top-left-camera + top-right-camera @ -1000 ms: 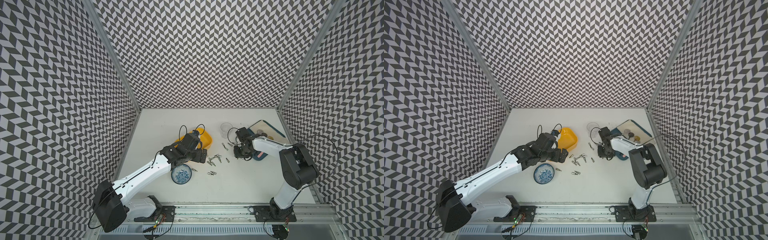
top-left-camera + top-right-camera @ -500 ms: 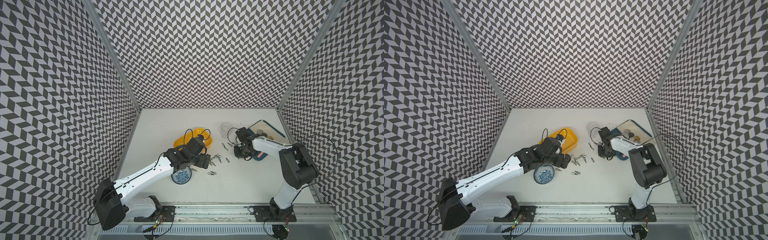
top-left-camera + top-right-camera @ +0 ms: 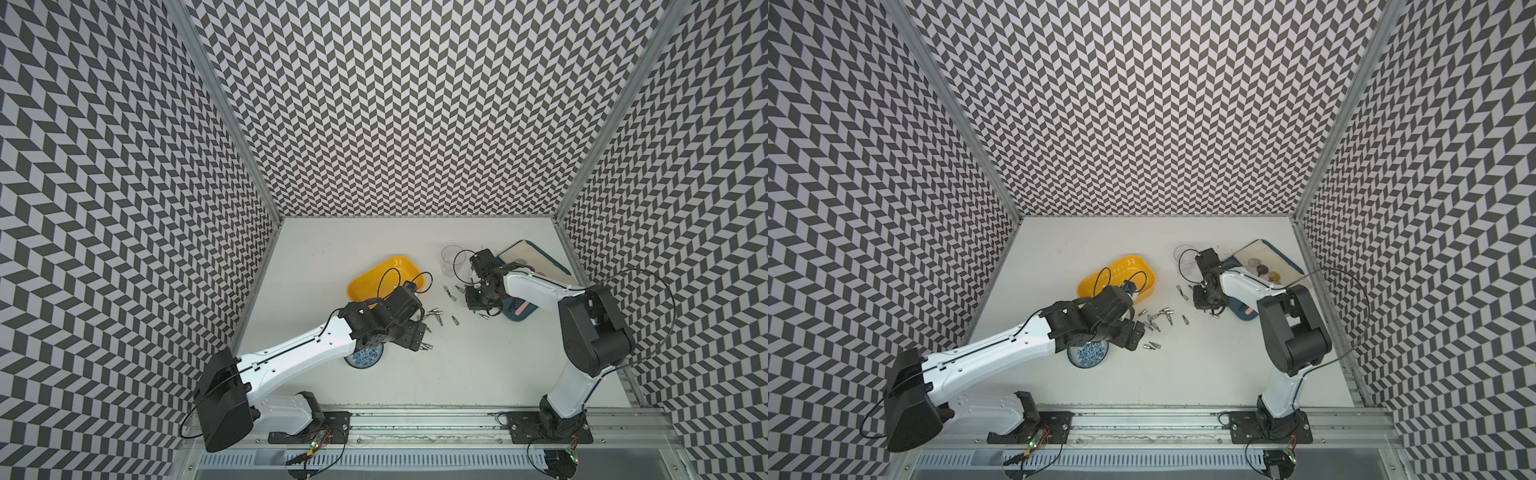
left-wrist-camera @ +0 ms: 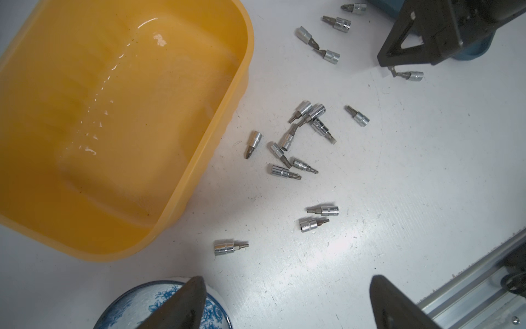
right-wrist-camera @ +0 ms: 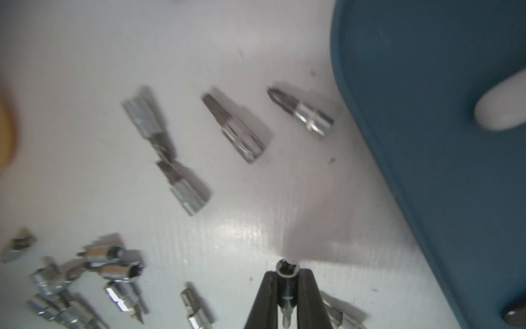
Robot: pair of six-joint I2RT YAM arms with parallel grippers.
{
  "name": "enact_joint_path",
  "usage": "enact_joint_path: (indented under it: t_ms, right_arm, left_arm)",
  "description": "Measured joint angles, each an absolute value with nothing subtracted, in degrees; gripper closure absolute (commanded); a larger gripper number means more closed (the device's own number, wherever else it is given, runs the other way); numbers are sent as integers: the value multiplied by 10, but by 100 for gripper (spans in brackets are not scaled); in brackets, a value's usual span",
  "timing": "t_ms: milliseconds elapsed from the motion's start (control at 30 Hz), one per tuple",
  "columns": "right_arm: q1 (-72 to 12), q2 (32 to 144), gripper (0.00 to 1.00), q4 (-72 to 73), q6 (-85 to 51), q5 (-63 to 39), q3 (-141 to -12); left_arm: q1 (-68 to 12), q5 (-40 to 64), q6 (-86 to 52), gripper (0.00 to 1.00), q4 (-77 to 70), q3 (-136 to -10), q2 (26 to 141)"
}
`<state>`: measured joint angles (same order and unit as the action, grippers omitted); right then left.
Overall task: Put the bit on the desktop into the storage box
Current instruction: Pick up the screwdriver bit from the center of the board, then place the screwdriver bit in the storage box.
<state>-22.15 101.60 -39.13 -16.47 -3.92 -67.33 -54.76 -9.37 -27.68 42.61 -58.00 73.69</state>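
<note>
The yellow storage box [image 3: 374,276] [image 3: 1100,274] [image 4: 113,128] lies empty on the white desktop [image 3: 478,365]. Several small silver bits [image 3: 434,311] [image 3: 1158,318] [image 4: 299,136] are scattered to its right. My left gripper [image 3: 417,336] [image 4: 287,282] hangs open over bare desktop beside the bowl, holding nothing. One loose bit [image 4: 230,247] lies just ahead of it. My right gripper [image 3: 478,303] [image 5: 287,275] is shut on one bit [image 5: 287,267], held upright between its fingers, just above the desktop beside the dark-blue board.
A blue-and-white patterned bowl [image 3: 365,359] [image 4: 136,307] sits under my left wrist. The dark-blue board [image 3: 515,320] [image 5: 441,114] with small items lies at the right, a clear cup [image 3: 451,257] to the left of it. A metal rail [image 3: 415,419] runs along the front edge.
My left arm has swung from over the storage box toward the front, now above the bits by the bowl. My right gripper has closed on a bit.
</note>
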Motion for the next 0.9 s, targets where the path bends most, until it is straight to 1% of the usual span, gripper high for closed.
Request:
enact_joint_path:
  t_ms: [167,333,467,667,900]
  right_arm:
    - [-252,1016,100,-404,-154,-73,-796]
    - [-300,1034,99,-402,-145,-114,-917]
    - [-329,1091,100,-398,-143,-152,-987]
    - [-356,1205,100,-406,-131,-189,-1049]
    - [-364,1297,100,-430,-128,-175,-1113]
  left_arm:
    - [-547,-93,-315,7,426,-562,696]
    - [-547,-91,-332,8,433,-557,690]
    - [-550,-91,-331,8,446,-552,686]
    - [-559,-85,-330,8,452,-552,660]
    - [-582,-81,-326,10,452,-551,659]
